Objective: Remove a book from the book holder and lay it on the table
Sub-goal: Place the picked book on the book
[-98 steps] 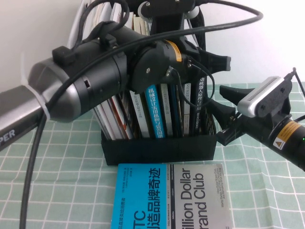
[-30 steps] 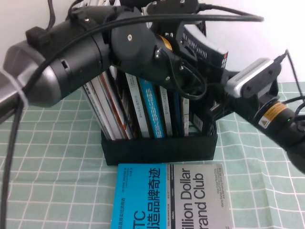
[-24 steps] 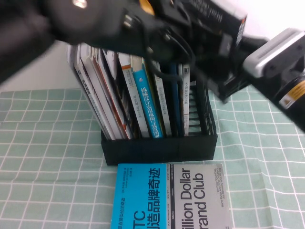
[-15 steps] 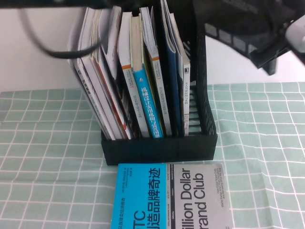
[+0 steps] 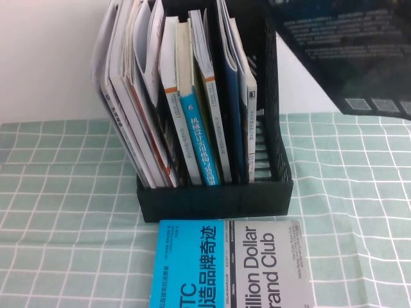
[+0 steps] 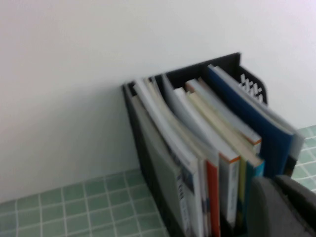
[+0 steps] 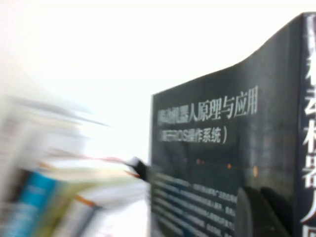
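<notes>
The book (image 5: 347, 58), dark with small white print, hangs in the air at the upper right, above and to the right of the book holder (image 5: 215, 196). In the right wrist view its dark cover (image 7: 212, 148) with white Chinese characters fills much of the right half of the picture, and my right gripper (image 7: 266, 212) is shut on its lower part. My left gripper (image 6: 281, 207) shows only in the left wrist view, above the holder's (image 6: 197, 70) upright books, with no book in it. Neither gripper shows in the high view. The holder's rightmost compartment (image 5: 273, 147) stands empty. The table (image 5: 64, 212) lies below.
A cyan-and-grey "Billion Dollar Brand Club" book (image 5: 228, 263) lies flat in front of the holder. Several books and magazines stand in the holder, among them a blue-spined one (image 5: 204, 144). A white wall is behind.
Both arms have risen out of the high view. The dark book has come up out of the holder's right side and moved up and to the right.
</notes>
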Motion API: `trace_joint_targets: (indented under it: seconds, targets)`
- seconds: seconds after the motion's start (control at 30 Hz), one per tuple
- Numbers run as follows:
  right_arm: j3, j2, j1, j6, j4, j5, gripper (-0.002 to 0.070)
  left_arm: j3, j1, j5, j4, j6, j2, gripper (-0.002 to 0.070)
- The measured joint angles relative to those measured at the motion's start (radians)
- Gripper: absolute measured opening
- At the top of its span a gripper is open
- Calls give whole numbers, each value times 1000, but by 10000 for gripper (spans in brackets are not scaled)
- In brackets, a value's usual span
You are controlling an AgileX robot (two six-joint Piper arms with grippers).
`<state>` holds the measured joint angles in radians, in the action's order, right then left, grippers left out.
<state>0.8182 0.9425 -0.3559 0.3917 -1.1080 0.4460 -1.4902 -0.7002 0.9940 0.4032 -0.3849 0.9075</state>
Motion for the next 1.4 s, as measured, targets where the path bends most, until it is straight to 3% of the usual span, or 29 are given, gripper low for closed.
trace_joint_targets:
  seconds: [0.1,0.2,0.43,0.6,0.93,1.13,1.4]
  targets:
    - [0,-22,0,321,-276,117,133,130,0,5,74,-99,-84,-3]
    - [0,-14,0,528,-470,257,133,280,0,-26,108,-207,-176,-3]
    - [-2,37,-15,770,-701,393,133,587,0,-129,131,-376,-409,-3]
    - [-3,100,-131,783,-701,274,133,714,0,-145,133,-435,-494,-3]
    - [-3,322,-571,662,-668,-278,133,756,0,-155,126,-458,-521,-3]
    - [-3,434,-656,542,-641,-404,133,756,0,-157,93,-458,-521,-3]
    - [1,528,-667,404,-627,-520,133,756,0,-157,79,-452,-521,-3]
